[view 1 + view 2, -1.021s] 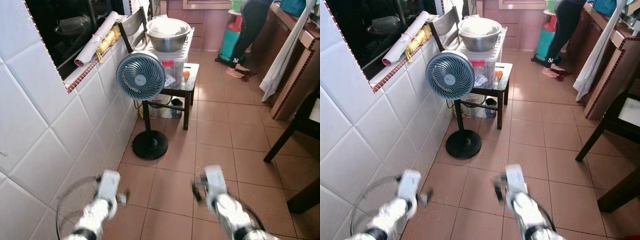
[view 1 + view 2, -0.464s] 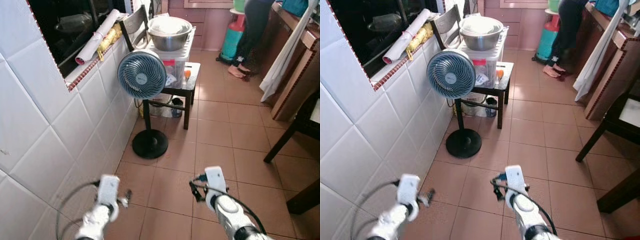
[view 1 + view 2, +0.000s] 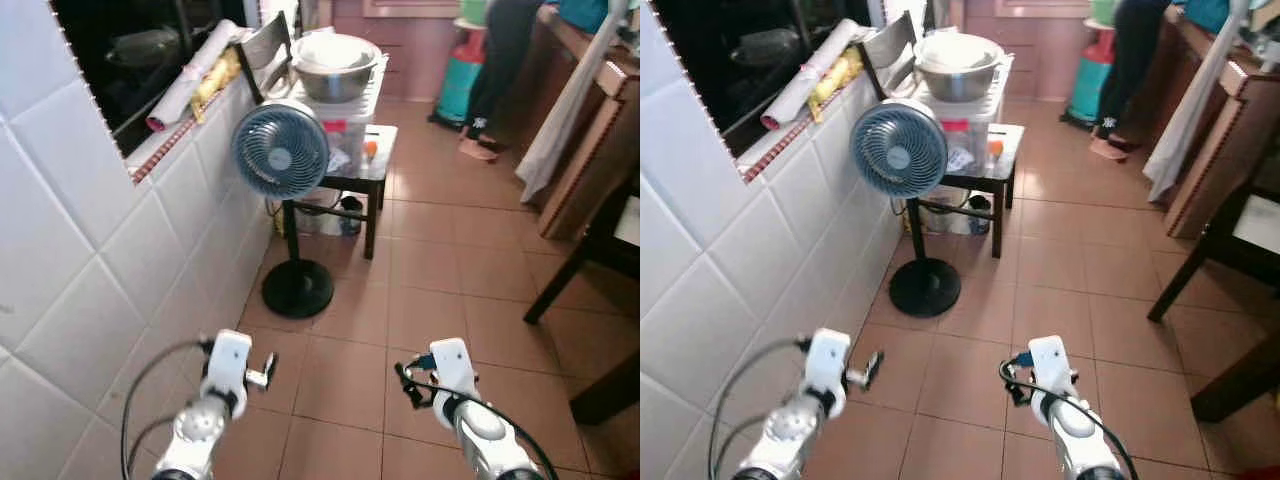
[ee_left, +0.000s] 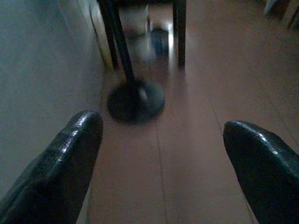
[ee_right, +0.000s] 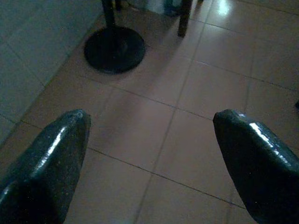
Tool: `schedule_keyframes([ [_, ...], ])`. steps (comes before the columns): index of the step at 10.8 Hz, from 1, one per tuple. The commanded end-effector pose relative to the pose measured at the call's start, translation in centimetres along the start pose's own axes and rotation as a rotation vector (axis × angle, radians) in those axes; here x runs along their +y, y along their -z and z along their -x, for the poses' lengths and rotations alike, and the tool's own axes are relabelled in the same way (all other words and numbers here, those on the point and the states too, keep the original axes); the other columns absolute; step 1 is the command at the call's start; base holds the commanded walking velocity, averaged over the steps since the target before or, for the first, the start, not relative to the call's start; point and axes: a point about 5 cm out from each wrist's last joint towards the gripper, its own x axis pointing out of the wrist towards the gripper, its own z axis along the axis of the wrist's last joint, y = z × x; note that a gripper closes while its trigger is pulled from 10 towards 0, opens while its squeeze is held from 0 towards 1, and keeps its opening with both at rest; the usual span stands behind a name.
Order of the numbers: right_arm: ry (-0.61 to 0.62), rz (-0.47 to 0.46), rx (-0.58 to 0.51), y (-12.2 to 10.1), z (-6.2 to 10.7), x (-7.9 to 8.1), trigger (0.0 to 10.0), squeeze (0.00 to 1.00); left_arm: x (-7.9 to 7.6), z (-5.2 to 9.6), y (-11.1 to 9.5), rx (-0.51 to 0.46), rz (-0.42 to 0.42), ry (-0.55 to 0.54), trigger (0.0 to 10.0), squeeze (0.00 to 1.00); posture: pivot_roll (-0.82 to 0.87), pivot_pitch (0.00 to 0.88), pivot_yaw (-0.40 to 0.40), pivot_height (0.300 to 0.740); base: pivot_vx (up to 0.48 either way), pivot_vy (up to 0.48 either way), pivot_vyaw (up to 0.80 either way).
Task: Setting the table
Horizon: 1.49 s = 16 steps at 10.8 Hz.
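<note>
I stand on a terracotta tiled floor (image 3: 440, 260) in a narrow passage. My left gripper (image 4: 161, 133) is open, its two black fingers (image 4: 70, 158) wide apart over bare floor, facing the fan's round base (image 4: 135, 100). Open as well, my right gripper (image 5: 153, 120) holds nothing above the tiles. Both forearms reach out low in the eye views, the left arm (image 3: 225, 365) near the wall and the right arm (image 3: 452, 372) mid-floor. A large metal bowl (image 3: 335, 65) rests on a plastic box on a small dark chair (image 3: 378, 165) ahead.
A standing fan (image 3: 280, 150) with a black base (image 3: 297, 288) is by the white tiled wall (image 3: 100, 270). Dark wooden furniture legs (image 3: 560, 280) stand at right. A person (image 3: 495, 70) stands far back beside a gas cylinder (image 3: 455, 80). Open floor lies ahead.
The left forearm has come up a little and the right one has shifted right in the eye views, and both look sharper. The camera has shifted a little; the fan and chair stay put.
</note>
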Motion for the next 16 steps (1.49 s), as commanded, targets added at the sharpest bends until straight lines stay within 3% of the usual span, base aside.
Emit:
schedule_keyframes([
  [1,-0.016,-0.023,-0.055,-1.1,-0.3,0.2,10.0,0.0,1.0,0.0,-0.9,-0.052,-0.029,-0.012,10.0,0.0,-0.08,0.0,-0.005,0.74,0.0,0.0,0.0],
  [2,-0.059,-0.021,-0.099,-2.1,-0.5,0.6,10.0,0.0,2.8,0.7,-1.8,-0.134,-0.045,-0.107,10.0,0.0,-0.06,0.0,-0.01,0.74,0.0,0.0,0.0],
  [3,-0.082,-0.032,-0.148,-2.8,-0.3,0.5,10.0,0.0,3.3,1.4,-1.9,-0.151,0.007,-0.169,10.0,0.0,-0.04,0.0,-0.009,0.74,0.0,0.0,0.0],
  [4,-0.069,-0.042,-0.189,-3.2,0.5,-0.4,10.0,0.0,2.6,2.8,-2.5,-0.223,0.016,-0.189,10.0,0.0,-0.06,0.0,-0.012,0.74,0.0,0.0,0.0],
  [5,-0.048,-0.06,-0.2,-3.0,1.0,-0.9,10.0,0.0,2.5,3.4,-2.1,-0.223,0.032,-0.205,10.0,0.0,-0.06,0.0,-0.017,0.74,0.0,0.0,0.0],
  [7,0.002,-0.042,-0.204,-1.7,3.7,-1.6,10.0,0.0,4.9,7.0,-0.7,-0.183,0.018,-0.376,10.0,0.0,-0.06,0.008,-0.019,0.74,0.0,0.0,0.0],
  [9,-0.014,-0.029,-0.199,-1.4,5.4,-1.1,10.0,0.0,4.4,8.5,-0.6,-0.209,0.044,-0.363,10.0,0.0,-0.07,0.016,-0.017,0.74,0.0,0.0,0.0],
  [10,0.009,-0.028,-0.213,-1.2,6.1,-1.0,10.0,0.0,4.2,8.9,-0.4,-0.185,0.062,-0.351,10.0,0.0,-0.07,0.022,-0.014,0.74,0.0,0.0,0.0],
  [12,0.04,0.001,-0.255,-1.9,5.8,-1.5,10.0,0.0,3.5,7.7,-1.3,-0.156,0.082,-0.252,10.0,0.0,-0.08,0.03,-0.003,0.74,0.0,0.0,0.0],
  [13,0.014,-0.063,-0.247,-2.2,5.1,-1.3,10.0,0.0,3.1,7.0,-2.0,-0.169,0.111,-0.233,10.0,0.0,-0.08,0.032,0.005,0.74,0.0,0.0,0.0],
  [16,0.009,-0.083,-0.267,-3.5,5.2,-0.1,10.0,0.0,2.5,6.6,-2.6,-0.16,0.129,-0.198,10.0,0.0,-0.09,0.042,0.017,0.74,0.0,0.0,-0.22],
])
